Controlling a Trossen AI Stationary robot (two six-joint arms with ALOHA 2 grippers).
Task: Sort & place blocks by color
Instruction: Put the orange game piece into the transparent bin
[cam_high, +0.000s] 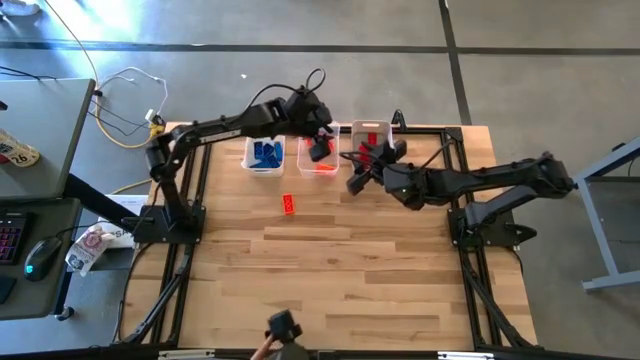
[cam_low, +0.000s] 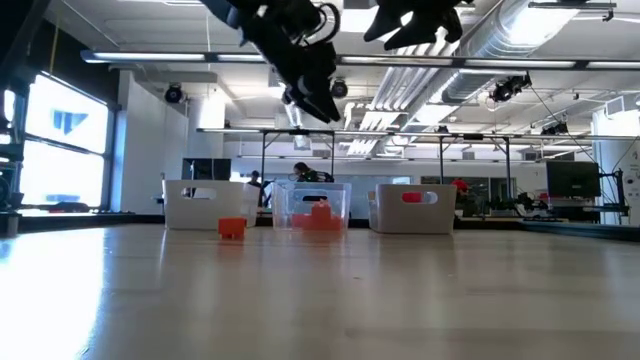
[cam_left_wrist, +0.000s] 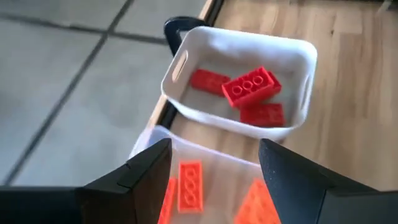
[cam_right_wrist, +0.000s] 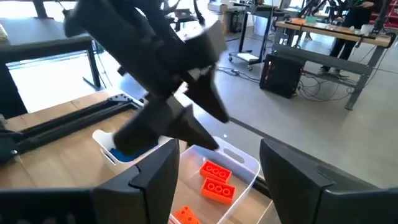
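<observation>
Three small bins stand in a row at the table's far edge. The left bin holds blue blocks, the clear middle bin holds orange blocks, and the white right bin holds red blocks. A single red-orange block lies flat on the table, nearer than the bins. My left gripper hangs open and empty above the middle bin. My right gripper is also open and empty. It hovers high, just near of the gap between the middle and right bins.
Black frame rails run along the table's left, right and far edges close behind the bins. The wide wooden surface nearer than the lone block carries nothing; a person's hand holds a small dark device at the near edge.
</observation>
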